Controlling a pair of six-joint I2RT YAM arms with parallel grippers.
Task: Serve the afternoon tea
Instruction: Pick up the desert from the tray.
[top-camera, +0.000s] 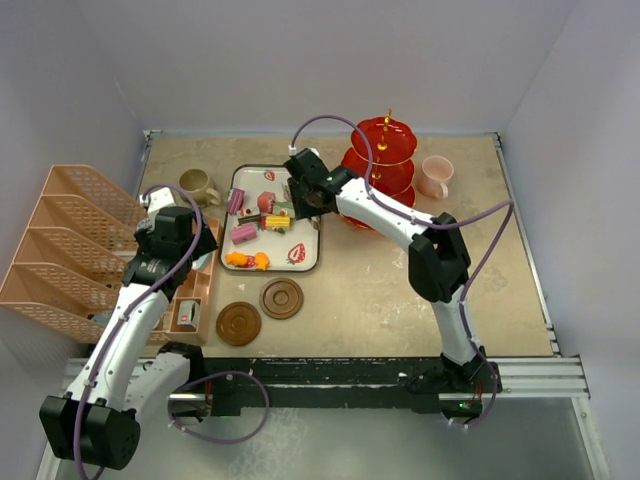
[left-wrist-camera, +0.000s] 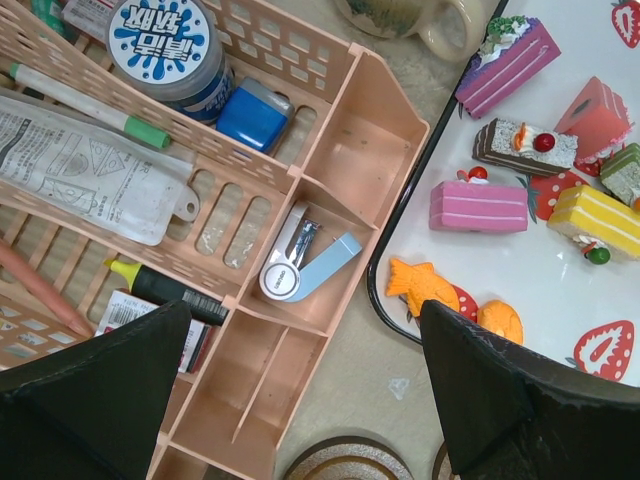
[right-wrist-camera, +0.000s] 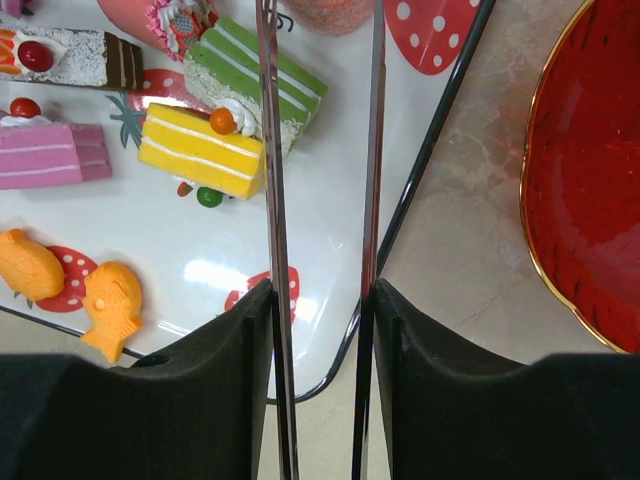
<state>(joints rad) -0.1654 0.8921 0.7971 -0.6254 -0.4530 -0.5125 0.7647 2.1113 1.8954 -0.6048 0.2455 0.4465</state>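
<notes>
While L jaws gape wide over the organiser (left-wrist-camera: 360, 150), R jaws clamp tweezers (right-wrist-camera: 269, 150) above tray (right-wrist-camera: 320, 180).

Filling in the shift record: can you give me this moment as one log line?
left hand: open, over organizer | right hand: shut on tweezers over tray | sweets: on tray | coasters: bare

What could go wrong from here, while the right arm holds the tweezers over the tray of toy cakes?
1. The tweezers are thin and smooth in the right end effector; they could twist or slip when squeezed.
2. The yellow cake seems to touch the green cake, so a grab might push both.
3. The right arm runs close beside the red stand; a wide swing could knock it.
</notes>
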